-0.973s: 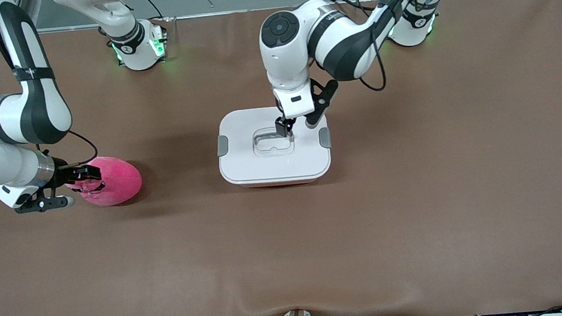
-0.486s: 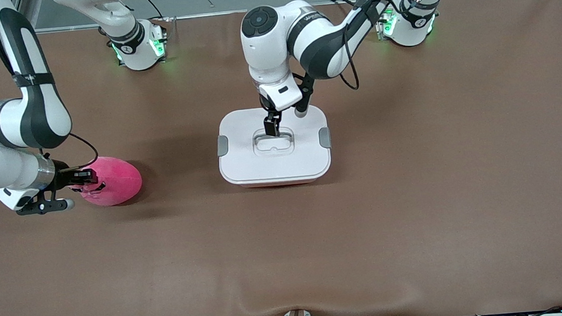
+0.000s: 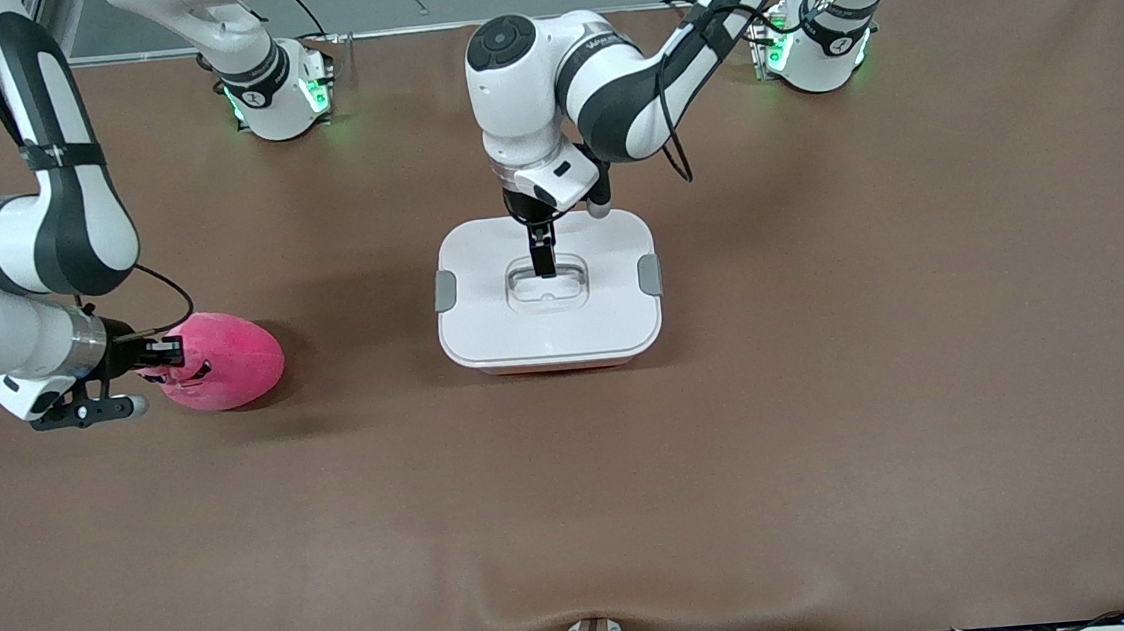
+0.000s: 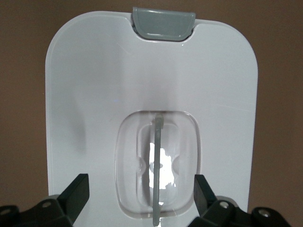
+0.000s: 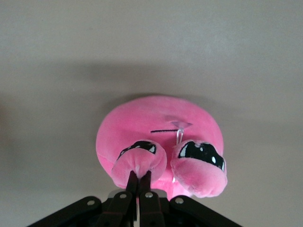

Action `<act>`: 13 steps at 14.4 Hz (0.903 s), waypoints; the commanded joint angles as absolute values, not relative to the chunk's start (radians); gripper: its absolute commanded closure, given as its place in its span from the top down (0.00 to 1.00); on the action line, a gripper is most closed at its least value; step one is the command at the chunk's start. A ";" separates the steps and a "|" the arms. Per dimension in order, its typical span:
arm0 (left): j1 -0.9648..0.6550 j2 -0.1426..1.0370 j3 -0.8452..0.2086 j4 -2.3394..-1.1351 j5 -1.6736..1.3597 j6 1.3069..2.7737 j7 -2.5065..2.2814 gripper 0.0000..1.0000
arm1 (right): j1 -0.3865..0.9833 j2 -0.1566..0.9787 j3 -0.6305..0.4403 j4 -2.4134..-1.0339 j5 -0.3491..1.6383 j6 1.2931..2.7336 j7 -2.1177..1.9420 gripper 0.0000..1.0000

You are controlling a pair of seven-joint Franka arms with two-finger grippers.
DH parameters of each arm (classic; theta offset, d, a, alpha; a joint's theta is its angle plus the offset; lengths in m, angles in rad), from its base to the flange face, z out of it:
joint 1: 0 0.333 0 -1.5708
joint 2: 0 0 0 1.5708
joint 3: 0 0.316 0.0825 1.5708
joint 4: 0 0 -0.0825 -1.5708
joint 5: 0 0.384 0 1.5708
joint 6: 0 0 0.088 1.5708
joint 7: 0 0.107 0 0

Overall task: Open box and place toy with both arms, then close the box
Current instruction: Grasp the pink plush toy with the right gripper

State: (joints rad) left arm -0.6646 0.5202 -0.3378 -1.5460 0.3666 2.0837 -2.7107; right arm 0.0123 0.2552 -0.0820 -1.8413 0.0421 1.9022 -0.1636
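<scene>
The box point(image 3: 493, 326) stands mid-table, its white lid on and its grey side clips point(image 3: 445, 291) down. My left gripper point(image 3: 544, 262) hangs over the recessed clear handle point(image 3: 547, 289). In the left wrist view the lid point(image 4: 94, 94) fills the picture, and my left gripper point(image 4: 141, 189) is open with one finger on each side of the handle point(image 4: 157, 156), apart from it. The pink toy point(image 3: 229, 360) lies on the table toward the right arm's end. My right gripper point(image 3: 170, 364) is shut on a small plush flap of the toy point(image 5: 156, 123), as the right wrist view shows point(image 5: 140, 176).
The brown table mat point(image 3: 828, 385) spreads wide around the box and the toy. The two arm bases point(image 3: 274, 97) stand along the table's edge farthest from the front camera. One grey clip point(image 4: 163, 23) shows at the lid's edge in the left wrist view.
My left gripper has shifted a little toward the right arm's end and turned, so it now sits centred over the handle. My right gripper and the toy have hardly moved.
</scene>
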 commanded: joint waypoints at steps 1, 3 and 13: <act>-0.677 0.554 -0.328 -1.508 0.390 2.112 -2.770 0.88 | -0.005 0.207 -0.072 -1.777 0.061 1.786 -0.187 0.00; -0.676 0.561 -0.327 -1.509 0.390 2.158 -2.801 0.86 | -0.003 0.166 -0.072 -1.776 0.061 1.770 -0.189 0.00; -0.684 0.597 -0.327 -1.509 0.416 2.169 -2.812 0.60 | -0.003 0.058 -0.071 -1.772 0.061 1.663 -0.212 0.00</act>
State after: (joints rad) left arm -0.6690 0.5771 -0.3325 -1.5321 0.3754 2.1598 -2.7282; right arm 0.0123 0.0883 -0.0816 -1.7646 0.0465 1.6791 -0.1858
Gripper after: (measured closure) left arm 0.348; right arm 0.969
